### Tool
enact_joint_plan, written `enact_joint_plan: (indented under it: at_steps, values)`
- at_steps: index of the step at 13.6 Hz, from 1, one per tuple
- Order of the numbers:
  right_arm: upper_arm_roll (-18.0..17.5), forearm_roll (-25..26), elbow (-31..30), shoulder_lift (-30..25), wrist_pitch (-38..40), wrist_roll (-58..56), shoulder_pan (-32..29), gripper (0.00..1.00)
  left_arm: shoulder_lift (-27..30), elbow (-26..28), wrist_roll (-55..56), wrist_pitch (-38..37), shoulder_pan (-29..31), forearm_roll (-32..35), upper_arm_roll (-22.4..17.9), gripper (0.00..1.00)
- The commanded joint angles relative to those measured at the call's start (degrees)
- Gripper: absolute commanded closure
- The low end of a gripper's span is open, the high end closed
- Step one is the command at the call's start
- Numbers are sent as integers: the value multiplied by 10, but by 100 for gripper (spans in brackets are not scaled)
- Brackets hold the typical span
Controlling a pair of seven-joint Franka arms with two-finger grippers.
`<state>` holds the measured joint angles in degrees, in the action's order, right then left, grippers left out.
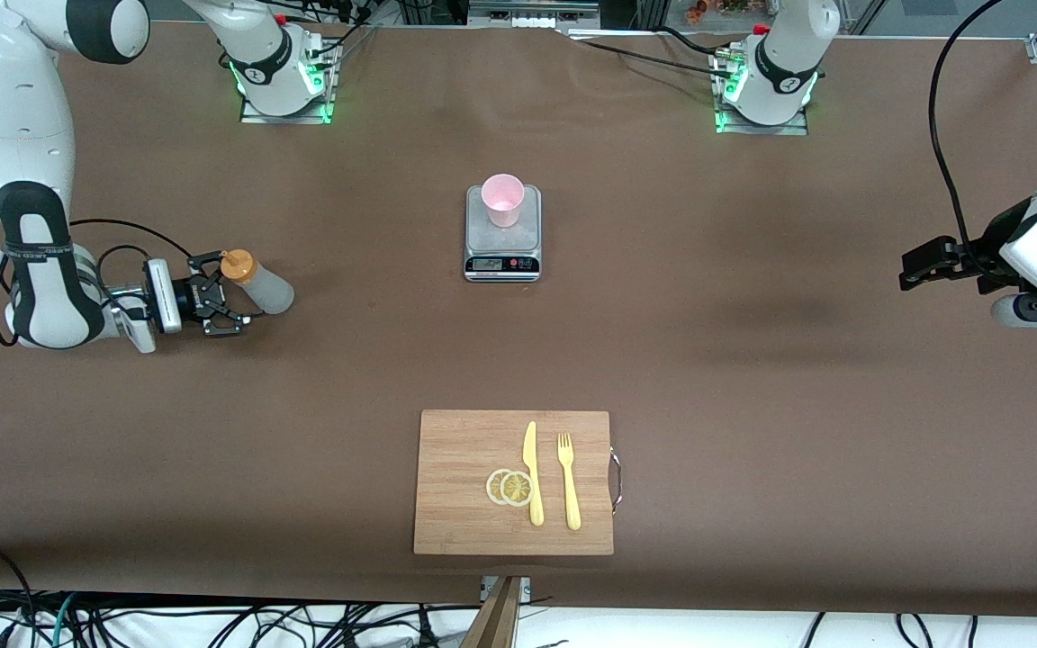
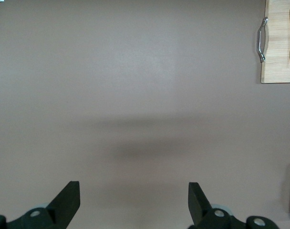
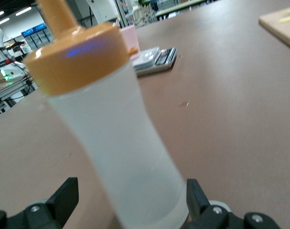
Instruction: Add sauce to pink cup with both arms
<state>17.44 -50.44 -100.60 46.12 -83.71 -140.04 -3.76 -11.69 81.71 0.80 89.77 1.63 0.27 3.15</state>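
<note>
Now the sauce bottle (image 1: 259, 283) stands on the table toward my right arm's end, between my right gripper's (image 1: 217, 294) spread fingers, unheld. Bare table separates it from the pink cup (image 1: 502, 200) on the scale (image 1: 502, 237). My left gripper (image 1: 919, 267) hangs open over bare table.

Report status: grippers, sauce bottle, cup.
Right gripper open around sauce bottle, bottle standing on table. Left gripper open, waiting. Pink cup on scale; nothing between.
</note>
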Motion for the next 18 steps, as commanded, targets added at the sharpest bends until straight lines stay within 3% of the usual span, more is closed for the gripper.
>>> enact_joint_plan:
  at_steps: [1, 5, 8, 14, 18]
  values:
    - [22, 65, 4, -40, 1, 41, 6, 0, -3, -8, -5, -3, -1, 2, -1, 0]
    - [32, 223, 3, -150, -29, 186, 2, 0, -4, -9, -3, -3, -1, 2, -1, 0]
    - [31, 312, 0, -215, -46, 347, 7, 0, -3, -9, -3, -3, -1, 2, -1, 0]
    - [27, 421, -2, -319, -49, 679, 66, 0, -3, -9, -3, -3, -1, 2, -1, 0]
    - [-35, 457, 7, -354, -55, 936, 67, 0, -3, -8, -3, -3, -1, 2, -1, 0]
